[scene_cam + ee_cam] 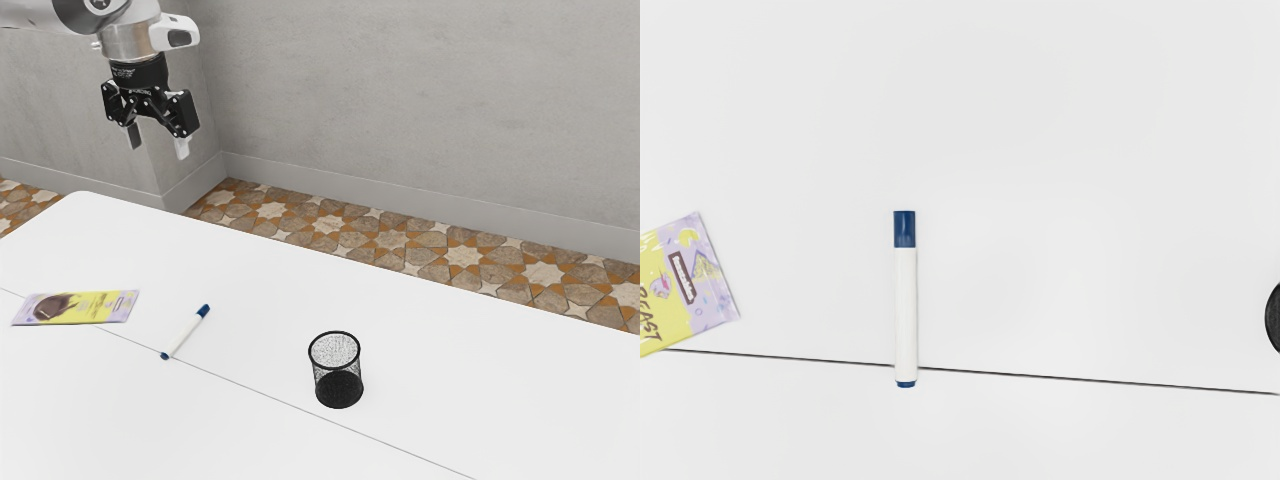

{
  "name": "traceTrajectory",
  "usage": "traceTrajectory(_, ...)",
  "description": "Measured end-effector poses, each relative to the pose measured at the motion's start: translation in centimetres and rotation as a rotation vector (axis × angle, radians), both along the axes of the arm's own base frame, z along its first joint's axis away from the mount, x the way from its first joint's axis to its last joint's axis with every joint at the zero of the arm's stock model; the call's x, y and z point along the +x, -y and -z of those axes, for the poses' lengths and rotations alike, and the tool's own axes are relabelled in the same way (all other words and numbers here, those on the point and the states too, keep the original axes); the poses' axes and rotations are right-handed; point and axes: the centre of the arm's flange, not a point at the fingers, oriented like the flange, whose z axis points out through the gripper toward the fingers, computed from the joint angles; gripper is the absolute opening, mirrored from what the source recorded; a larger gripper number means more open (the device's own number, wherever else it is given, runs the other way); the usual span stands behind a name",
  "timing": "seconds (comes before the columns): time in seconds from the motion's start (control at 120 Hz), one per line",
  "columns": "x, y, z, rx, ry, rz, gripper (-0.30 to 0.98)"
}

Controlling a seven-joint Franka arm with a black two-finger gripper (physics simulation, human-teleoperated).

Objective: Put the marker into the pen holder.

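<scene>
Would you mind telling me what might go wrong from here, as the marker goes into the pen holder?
The marker lies flat on the table, so an off-centre approach by the open pincer might roll it away. It must also be turned upright; if tilted, it could catch on the mesh pen holder and perhaps knock that over.

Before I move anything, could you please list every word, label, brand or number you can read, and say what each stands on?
"EAST", on the flat packet; the start of the word is unclear at the wrist view's edge.
Dark-framed label on the same packet: too small to read.
Pale lettering on my gripper and the mount above it: too small to read.
Marker and pen holder: none that I can see.
</scene>
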Motion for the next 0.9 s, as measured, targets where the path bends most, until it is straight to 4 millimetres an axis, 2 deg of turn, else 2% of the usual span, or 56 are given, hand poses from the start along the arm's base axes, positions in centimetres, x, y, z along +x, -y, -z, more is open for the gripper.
traceTrajectory(0.325,0.0,0.2,-0.1,0.006,0.002,0.001,0.69)
traceTrajectory(0.383,0.1,1.5,-0.2,0.029,0.007,0.027,0.69)
traceTrajectory(0.467,0.1,5.0,0.7,0.048,-0.008,0.089,0.69)
traceTrajectory(0.5,0.0,6.2,3.2,0.059,-0.047,0.113,0.69)
traceTrajectory(0.517,-0.1,6.7,5.2,0.064,-0.077,0.123,0.69)
traceTrajectory(0.558,-0.7,7.0,11.3,0.07,-0.157,0.138,0.69)
traceTrajectory(0.592,-1.3,6.5,16.4,0.066,-0.215,0.132,0.68)
traceTrajectory(0.633,-1.5,4.3,21.6,0.052,-0.262,0.09,0.68)
traceTrajectory(0.675,-1.2,-0.3,25.6,0.024,-0.282,-0.001,0.68)
traceTrajectory(0.708,-1.2,-3.7,27.8,0.003,-0.282,-0.069,0.68)
traceTrajectory(0.75,-0.9,-5.8,29.1,-0.012,-0.262,-0.109,0.69)
traceTrajectory(0.808,0.0,-6.5,29.8,-0.023,-0.225,-0.123,0.69)
traceTrajectory(0.9,2.3,-6.6,31.8,-0.043,-0.186,-0.128,0.69)
